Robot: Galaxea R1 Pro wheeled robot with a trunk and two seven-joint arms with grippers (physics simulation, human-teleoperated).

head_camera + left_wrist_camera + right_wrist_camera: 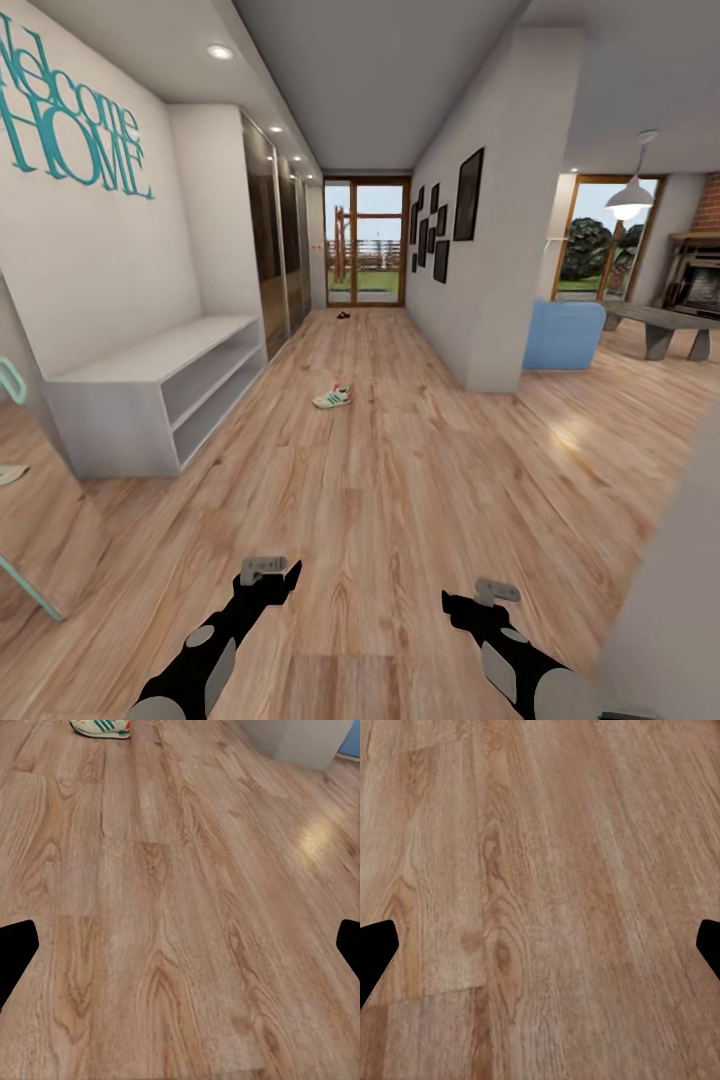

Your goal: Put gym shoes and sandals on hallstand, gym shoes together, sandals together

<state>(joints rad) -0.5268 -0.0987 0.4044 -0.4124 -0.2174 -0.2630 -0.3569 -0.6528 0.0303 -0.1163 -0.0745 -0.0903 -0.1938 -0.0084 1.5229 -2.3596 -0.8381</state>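
A white gym shoe (333, 397) with green stripes and a red heel lies on the corridor floor (400, 480), mid-corridor, well ahead of both arms. Its sole edge also shows in the left wrist view, gym shoe (101, 727). Far down the corridor, near the glass door, a small dark shape (343, 315) on the floor looks like the sandals, too small to be sure. The pale grey hallstand (150, 395) stands against the left wall, its shelves bare. My left gripper (268, 575) and right gripper (478, 597) hover low over bare planks, both open and holding nothing.
A leaning mirror (25, 510) stands at the near left beside the hallstand. A white wall corner (495, 370) juts in on the right, with a blue sofa (563, 335) and a grey table (660, 325) beyond it. Dark wardrobe doors (275, 240) line the left wall.
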